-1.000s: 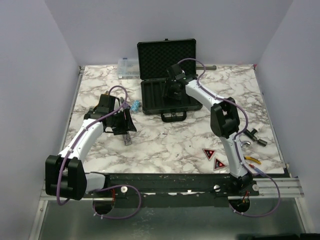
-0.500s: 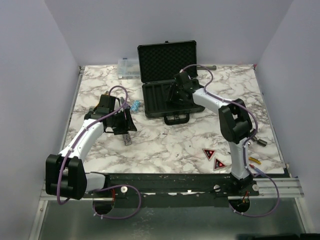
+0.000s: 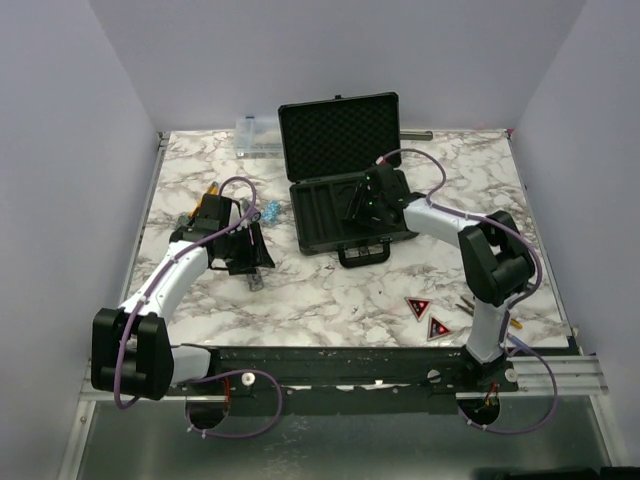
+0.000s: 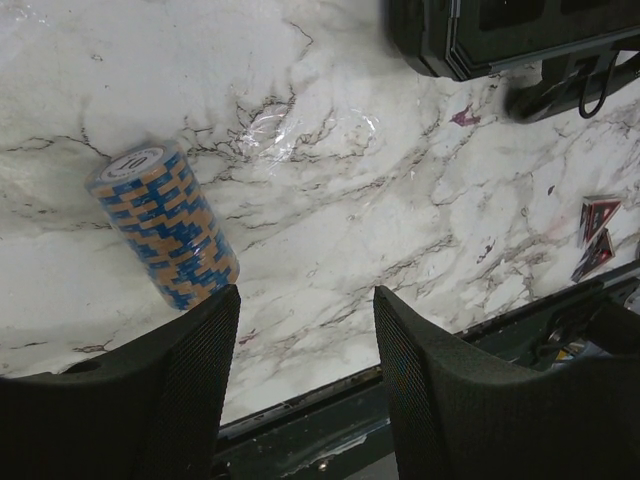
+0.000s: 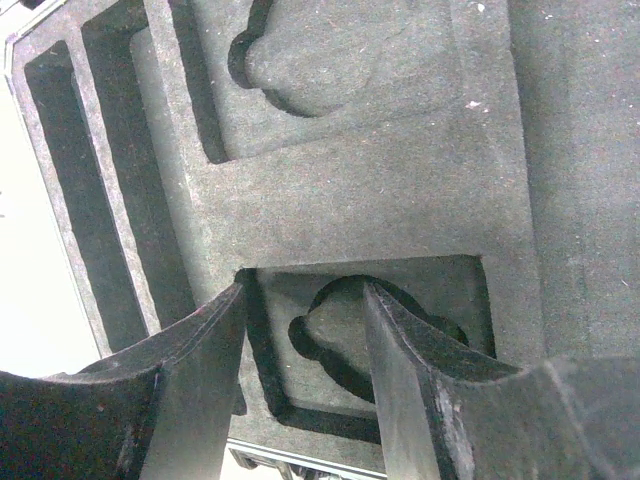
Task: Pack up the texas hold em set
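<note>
Fingers (image 4: pixel 170 390) of our left gripper (image 4: pixel 305 300) gaped empty, nearest the blue-and-orange chip stack (image 4: pixel 165 228) lying sideways on the marble desk (image 4: pixel 400 200) at frame left, axis slanting toward them; our right gripper (image 5: pixel 305 295), parted, overhung the black foam-lined briefcase (image 3: pixel 338 128).

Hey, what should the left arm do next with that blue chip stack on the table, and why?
Probably shift the left gripper sideways until the chip stack sits in the gap of its jaws. They stand open and empty, and the stack lies on its side on the table, off to one side of that gap.
</note>
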`<state>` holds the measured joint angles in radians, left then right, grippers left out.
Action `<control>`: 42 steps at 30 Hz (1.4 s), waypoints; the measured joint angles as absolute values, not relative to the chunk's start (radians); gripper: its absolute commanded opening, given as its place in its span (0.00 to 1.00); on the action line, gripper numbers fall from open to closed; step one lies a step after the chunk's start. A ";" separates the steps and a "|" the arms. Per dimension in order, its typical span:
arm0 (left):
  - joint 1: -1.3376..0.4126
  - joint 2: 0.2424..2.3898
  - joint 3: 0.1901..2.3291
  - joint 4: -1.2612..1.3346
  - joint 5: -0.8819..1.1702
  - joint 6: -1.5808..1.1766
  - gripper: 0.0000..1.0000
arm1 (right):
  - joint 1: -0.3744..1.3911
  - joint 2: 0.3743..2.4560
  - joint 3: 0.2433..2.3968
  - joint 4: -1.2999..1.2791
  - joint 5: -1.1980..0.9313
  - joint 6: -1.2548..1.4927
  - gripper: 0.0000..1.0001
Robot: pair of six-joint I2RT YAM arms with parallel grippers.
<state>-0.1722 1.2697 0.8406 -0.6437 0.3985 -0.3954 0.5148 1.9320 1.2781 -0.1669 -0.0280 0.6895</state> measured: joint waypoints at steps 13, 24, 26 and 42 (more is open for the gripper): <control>-0.172 1.252 0.820 -0.636 0.401 -0.408 0.56 | 0.515 1.802 1.099 -0.110 -0.036 0.724 0.53; -0.173 1.243 0.816 -0.637 0.357 -0.412 0.50 | 0.516 1.752 1.114 -0.272 -0.022 0.700 0.62; -0.173 1.243 0.817 -0.638 0.334 -0.419 0.51 | 0.516 1.751 1.133 -0.314 -0.012 0.688 0.67; -0.172 1.248 0.834 -0.697 0.161 -0.479 0.67 | 0.518 1.700 1.299 -0.569 0.013 0.616 0.92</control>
